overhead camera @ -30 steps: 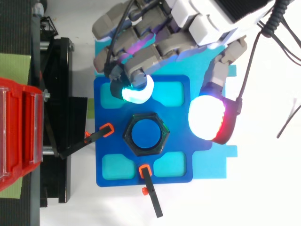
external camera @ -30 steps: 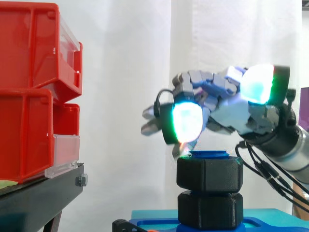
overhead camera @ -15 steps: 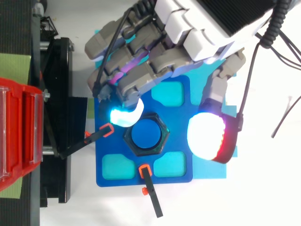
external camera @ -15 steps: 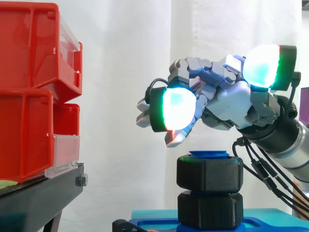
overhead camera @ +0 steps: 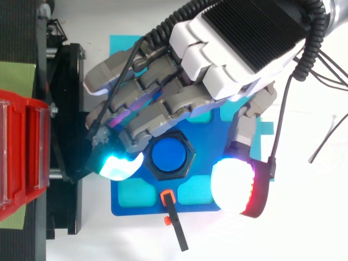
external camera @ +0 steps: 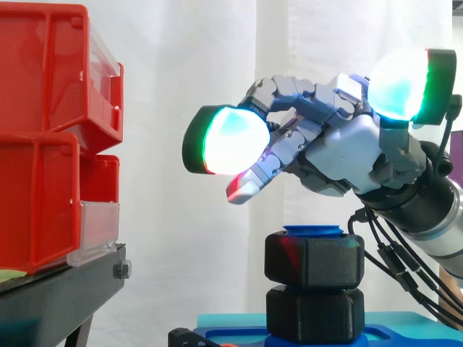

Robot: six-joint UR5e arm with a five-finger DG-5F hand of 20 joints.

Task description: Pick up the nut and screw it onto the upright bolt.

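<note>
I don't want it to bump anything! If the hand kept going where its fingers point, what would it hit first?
Probably the stacked red plastic bins. The robot hand points its fingers leftward across open space above the black hexagonal nut, toward them. Depth is unclear; it might pass beside them.

Hand is chunky grey-and-white blocks with a ribbed black back. Fat pads glow cyan-white, rimmed red and green.
</note>
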